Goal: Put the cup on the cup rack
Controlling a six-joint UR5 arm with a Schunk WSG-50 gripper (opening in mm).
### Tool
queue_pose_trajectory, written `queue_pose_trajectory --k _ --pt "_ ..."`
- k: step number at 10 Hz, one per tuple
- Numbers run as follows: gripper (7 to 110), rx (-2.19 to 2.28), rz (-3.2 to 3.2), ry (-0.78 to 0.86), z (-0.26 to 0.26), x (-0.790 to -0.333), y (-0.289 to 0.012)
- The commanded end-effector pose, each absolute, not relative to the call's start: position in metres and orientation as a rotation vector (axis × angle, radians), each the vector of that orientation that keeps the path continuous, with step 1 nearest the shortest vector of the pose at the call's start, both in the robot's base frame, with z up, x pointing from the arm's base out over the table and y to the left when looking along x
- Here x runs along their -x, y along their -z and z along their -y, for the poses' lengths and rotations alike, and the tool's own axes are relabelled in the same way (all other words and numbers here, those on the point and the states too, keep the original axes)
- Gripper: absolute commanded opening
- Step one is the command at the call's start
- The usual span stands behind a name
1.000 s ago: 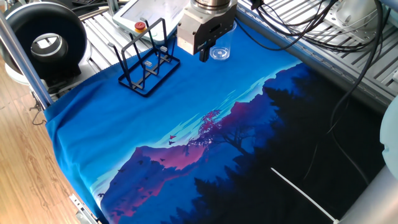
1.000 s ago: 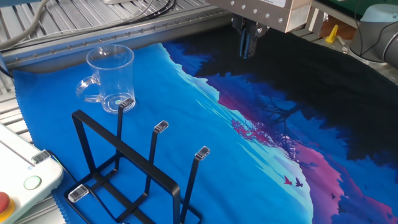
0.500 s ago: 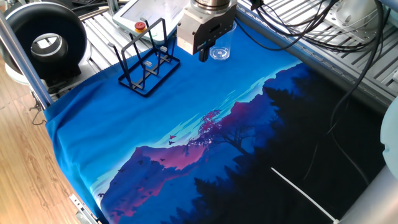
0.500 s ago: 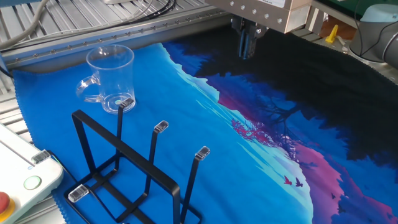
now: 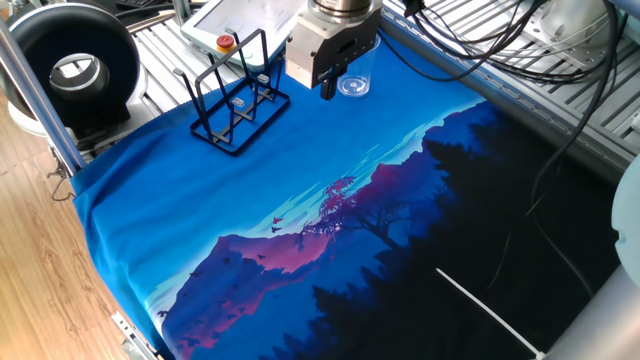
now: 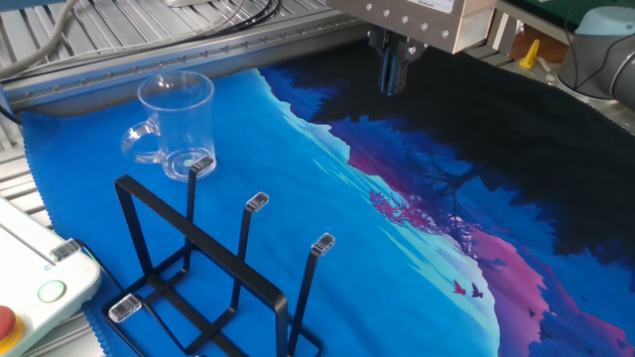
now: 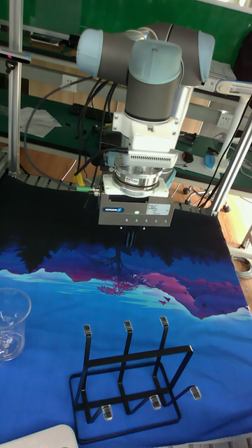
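The cup (image 6: 177,123) is a clear glass with a side handle. It stands upright on the blue cloth near the back left corner, and shows too in the first fixed view (image 5: 353,80) and at the left edge of the tall view (image 7: 11,321). The black wire cup rack (image 6: 212,270) (image 5: 235,101) (image 7: 130,379) stands just in front of it with nothing on its prongs. My gripper (image 6: 395,73) (image 5: 328,88) (image 7: 128,242) hangs above the cloth, well to the right of the cup and apart from it. Its fingers are pressed together and hold nothing.
A printed blue and black cloth (image 5: 300,220) covers the table. A white control box with a red button (image 5: 228,32) (image 6: 30,290) sits behind the rack. A black round device (image 5: 74,66) stands off the left corner. Cables (image 5: 520,50) run over the slatted frame at the back.
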State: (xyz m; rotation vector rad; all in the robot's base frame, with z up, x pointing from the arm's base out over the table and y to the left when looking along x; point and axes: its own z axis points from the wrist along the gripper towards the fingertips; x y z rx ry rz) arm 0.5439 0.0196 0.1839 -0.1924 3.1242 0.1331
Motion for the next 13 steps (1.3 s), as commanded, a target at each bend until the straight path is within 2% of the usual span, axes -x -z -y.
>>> queue_pose_trajectory --k 1,13 --pt "7 0.185 -3.117 -0.171 -0.0244 -0.5449 -0.1852" --pt "7 0.18 -3.116 -0.153 -0.0203 -0.5453 -0.183"
